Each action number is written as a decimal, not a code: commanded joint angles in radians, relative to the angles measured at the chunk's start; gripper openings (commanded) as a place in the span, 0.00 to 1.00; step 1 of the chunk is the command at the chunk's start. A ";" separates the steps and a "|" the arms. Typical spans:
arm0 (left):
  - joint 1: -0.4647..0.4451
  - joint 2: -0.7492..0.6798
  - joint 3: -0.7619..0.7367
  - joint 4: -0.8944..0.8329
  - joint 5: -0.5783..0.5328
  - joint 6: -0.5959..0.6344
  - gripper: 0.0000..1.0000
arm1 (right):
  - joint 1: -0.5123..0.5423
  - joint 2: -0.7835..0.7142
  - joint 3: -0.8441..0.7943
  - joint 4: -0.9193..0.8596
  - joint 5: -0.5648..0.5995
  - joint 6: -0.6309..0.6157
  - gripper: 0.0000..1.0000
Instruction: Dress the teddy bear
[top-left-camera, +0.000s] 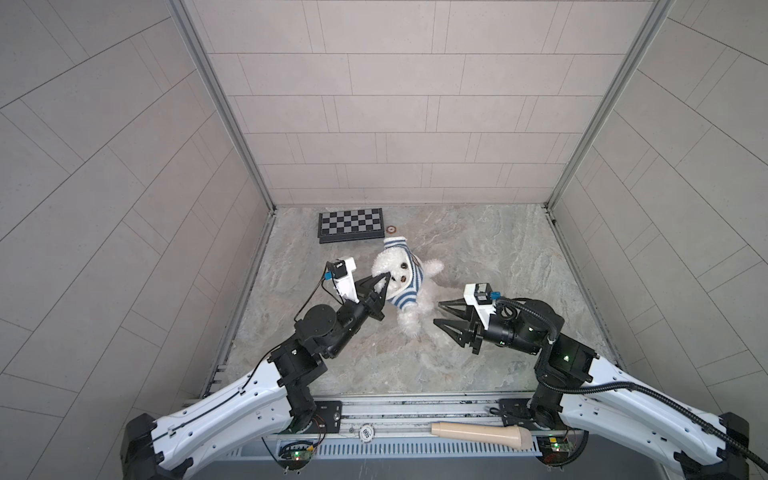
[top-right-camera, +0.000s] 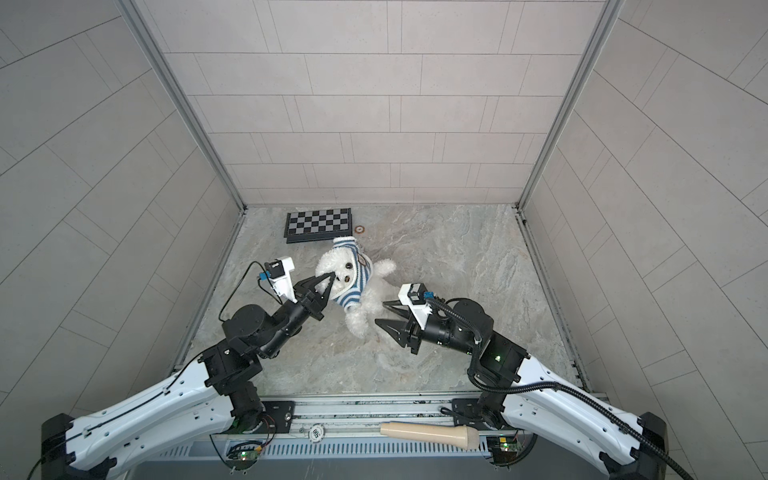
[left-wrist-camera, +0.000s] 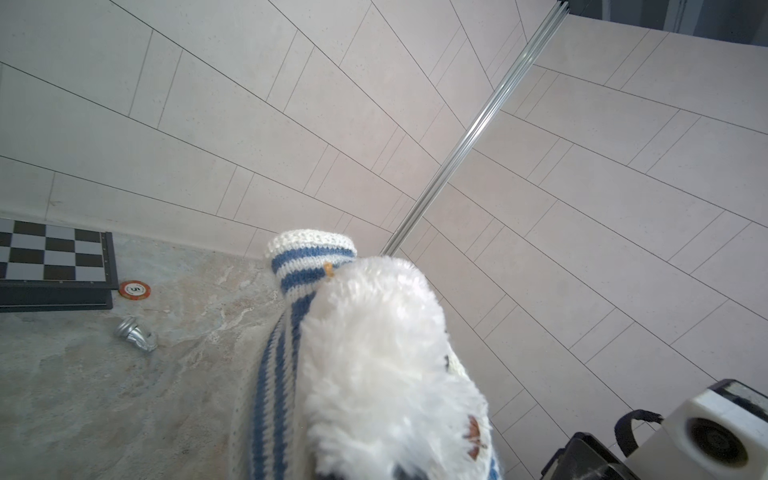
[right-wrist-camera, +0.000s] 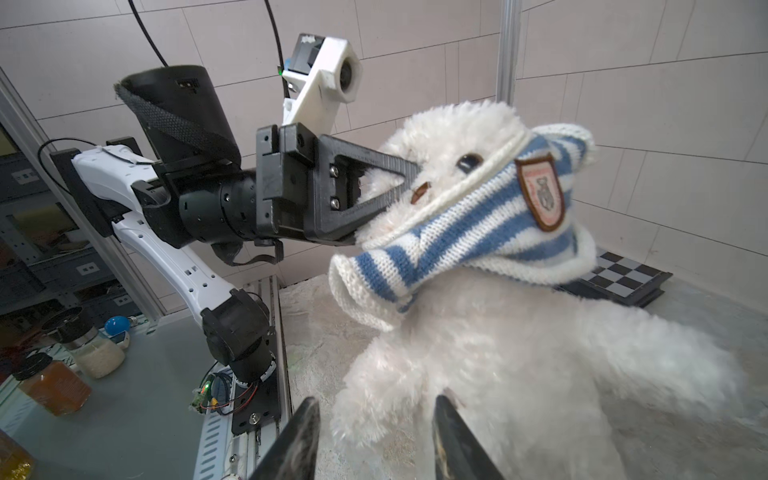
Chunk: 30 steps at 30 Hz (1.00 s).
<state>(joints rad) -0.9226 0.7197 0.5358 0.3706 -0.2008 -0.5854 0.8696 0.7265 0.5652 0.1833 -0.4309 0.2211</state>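
In both top views the teddy bear (top-left-camera: 388, 264) sits mid-table, near of the chessboard (top-left-camera: 351, 223), left gripper (top-left-camera: 382, 282) clamped on its head. Left wrist: fur and striped sweater (left-wrist-camera: 307, 257) in the lower middle of the view. Right wrist: right gripper (right-wrist-camera: 376, 413) parted, empty (sweater bunched over the muzzle).

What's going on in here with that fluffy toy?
A teddy bear is being dressed. The left gripper is clamped at its head, holding it up, with a striped sweater bunched around head and neck, sleeves empty. The right gripper is open beside the bear's leg, holding nothing.
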 joint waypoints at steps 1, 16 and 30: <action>0.006 0.005 -0.013 0.110 0.035 -0.051 0.00 | 0.011 0.067 0.030 0.121 0.019 -0.004 0.46; 0.006 0.038 -0.033 0.143 0.051 -0.081 0.00 | 0.046 0.199 0.088 0.223 0.026 -0.022 0.18; 0.009 0.061 -0.045 0.200 0.011 -0.171 0.00 | 0.213 0.341 0.116 0.142 0.004 -0.129 0.00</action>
<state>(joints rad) -0.9218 0.7837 0.4904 0.4637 -0.1654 -0.7136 1.0412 1.0298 0.6579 0.3370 -0.3832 0.1341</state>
